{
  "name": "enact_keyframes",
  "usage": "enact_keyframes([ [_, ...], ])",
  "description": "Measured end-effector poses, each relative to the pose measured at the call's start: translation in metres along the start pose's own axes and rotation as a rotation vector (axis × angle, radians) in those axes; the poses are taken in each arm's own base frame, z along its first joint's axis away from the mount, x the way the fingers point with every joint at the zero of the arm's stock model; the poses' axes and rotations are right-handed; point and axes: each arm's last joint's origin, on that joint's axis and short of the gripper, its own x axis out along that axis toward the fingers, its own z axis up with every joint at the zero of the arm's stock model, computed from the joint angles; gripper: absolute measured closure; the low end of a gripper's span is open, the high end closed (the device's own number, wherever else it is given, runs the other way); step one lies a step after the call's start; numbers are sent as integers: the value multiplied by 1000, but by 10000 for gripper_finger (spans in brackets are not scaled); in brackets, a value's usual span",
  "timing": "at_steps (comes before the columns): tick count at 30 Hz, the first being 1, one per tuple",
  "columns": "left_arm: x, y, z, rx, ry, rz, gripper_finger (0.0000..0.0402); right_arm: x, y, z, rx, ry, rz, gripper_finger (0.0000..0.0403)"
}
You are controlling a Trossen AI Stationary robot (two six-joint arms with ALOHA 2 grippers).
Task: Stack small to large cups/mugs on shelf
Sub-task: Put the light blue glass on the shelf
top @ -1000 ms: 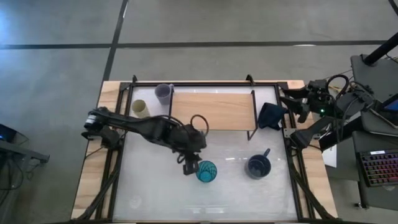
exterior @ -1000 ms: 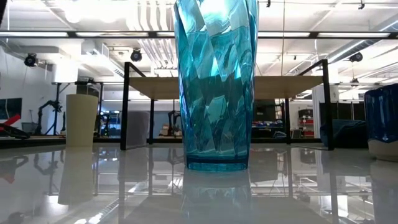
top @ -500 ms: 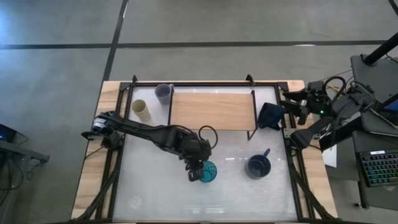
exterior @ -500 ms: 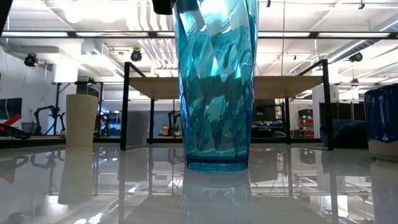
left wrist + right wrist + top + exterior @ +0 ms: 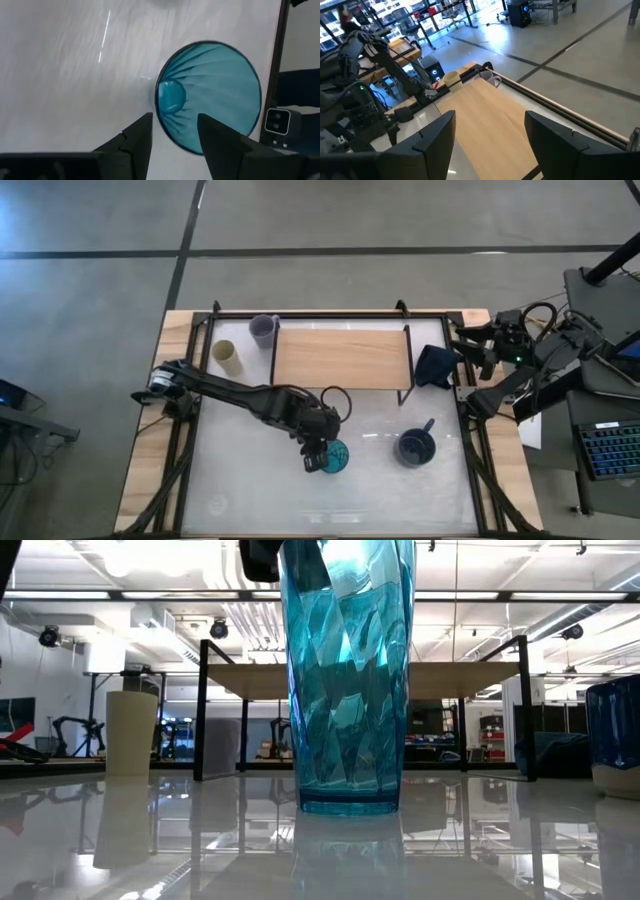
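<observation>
my left gripper (image 5: 172,137), jaws open, straddles the faceted see-through teal tumbler's (image 5: 210,95) rim on the glossy white counter (image 5: 65,75).

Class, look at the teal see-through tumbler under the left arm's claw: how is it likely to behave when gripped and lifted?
The teal tumbler looks like rigid faceted plastic, so probably stiff and light. It stands tall on a base narrower than its rim, so a sideways nudge might tip it. The left claw straddles its rim; the glossy wall could slip.

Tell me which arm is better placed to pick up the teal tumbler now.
Left. Its claw is open right above the teal tumbler, fingers straddling the rim in the left wrist view. The right claw waits off at the table's far right corner, beyond the shelf.
</observation>
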Motion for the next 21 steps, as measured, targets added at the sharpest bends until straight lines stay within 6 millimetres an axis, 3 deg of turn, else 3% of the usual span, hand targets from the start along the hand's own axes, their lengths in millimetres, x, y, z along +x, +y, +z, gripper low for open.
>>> enact_keyframes([
  [8,26,5,-5,-4,61,39,260,0,0,0,5,0,0,172],
  [15,29,8,-3,2,27,100,262,0,0,0,5,0,0,172],
  [21,32,11,-4,20,41,113,309,0,0,0,2,-2,-3,174],
])
